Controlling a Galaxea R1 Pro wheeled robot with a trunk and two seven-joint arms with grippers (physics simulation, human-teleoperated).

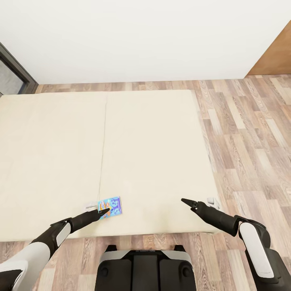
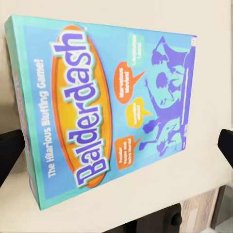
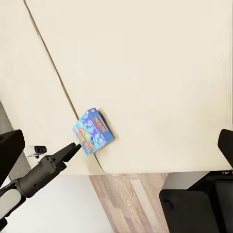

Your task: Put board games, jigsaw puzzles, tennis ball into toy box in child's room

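Item 1 — small blue board game: flat printed box titled "Balderdash", teal-blue with an orange oval and purple figures. Lies flat on the bed, near its front edge, just beside the seam between the two mattress halves. Directly ahead of the left end effector; well off to the left of the right end effector.

Item 2 — left end effector: dark, tapered, tip over the near corner of the blue box. In the left wrist view the box sits between the two dark fingers, which stand apart at either side of the frame, not touching it. Open.

Item 3 — right end effector: over the bed near its front right corner, pointing toward the left arm. In the right wrist view its fingers stand wide apart with nothing between them; the blue box and the left arm lie ahead.

Item 4 — bed: plain beige mattress, one lengthwise seam, on wood-plank floor, against a white wall.
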